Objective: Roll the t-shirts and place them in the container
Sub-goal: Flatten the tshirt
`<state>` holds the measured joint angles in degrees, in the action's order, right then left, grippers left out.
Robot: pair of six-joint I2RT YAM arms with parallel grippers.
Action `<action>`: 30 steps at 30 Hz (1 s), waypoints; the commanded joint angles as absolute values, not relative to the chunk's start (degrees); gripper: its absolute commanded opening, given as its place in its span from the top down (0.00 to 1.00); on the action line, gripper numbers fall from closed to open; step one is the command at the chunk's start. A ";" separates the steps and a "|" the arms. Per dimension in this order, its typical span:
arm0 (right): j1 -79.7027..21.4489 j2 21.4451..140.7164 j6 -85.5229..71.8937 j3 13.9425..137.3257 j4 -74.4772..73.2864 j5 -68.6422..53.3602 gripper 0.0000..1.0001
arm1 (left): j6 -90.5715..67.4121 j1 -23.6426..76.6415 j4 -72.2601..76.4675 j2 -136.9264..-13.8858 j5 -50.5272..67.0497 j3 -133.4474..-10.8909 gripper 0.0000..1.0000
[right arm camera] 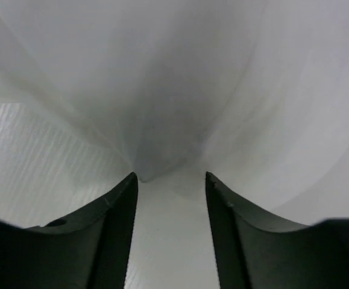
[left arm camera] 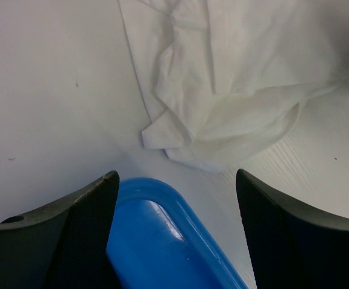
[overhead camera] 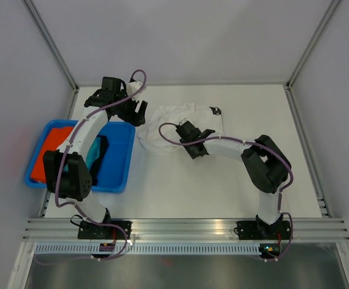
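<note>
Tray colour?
The tray is blue; the top external view shows it best.

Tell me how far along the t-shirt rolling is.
Nothing rolled yet. In hand: the white t-shirt lies crumpled, right gripper open at its edge, left gripper open and empty. Remaining: roll it, then the orange t-shirt and teal t-shirt in the blue tray.

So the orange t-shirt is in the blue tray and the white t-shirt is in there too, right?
Not quite. The orange t-shirt is in the blue tray, but the white t-shirt lies crumpled on the table beside it; the top external view shows this.
</note>
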<state>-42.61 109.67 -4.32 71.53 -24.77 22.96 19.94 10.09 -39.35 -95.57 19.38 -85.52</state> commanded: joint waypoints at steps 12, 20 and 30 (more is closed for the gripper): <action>-41.57 111.97 -1.67 75.32 -23.83 31.29 0.92 | 19.25 9.93 -39.29 -96.59 18.19 -87.36 0.16; -37.45 106.01 -4.30 72.78 -20.22 22.59 1.00 | 19.86 9.93 -40.25 -95.80 19.86 -87.10 0.15; -31.47 85.00 -7.46 66.09 -20.13 11.35 1.00 | 20.65 12.12 -40.61 -98.26 19.43 -86.75 0.16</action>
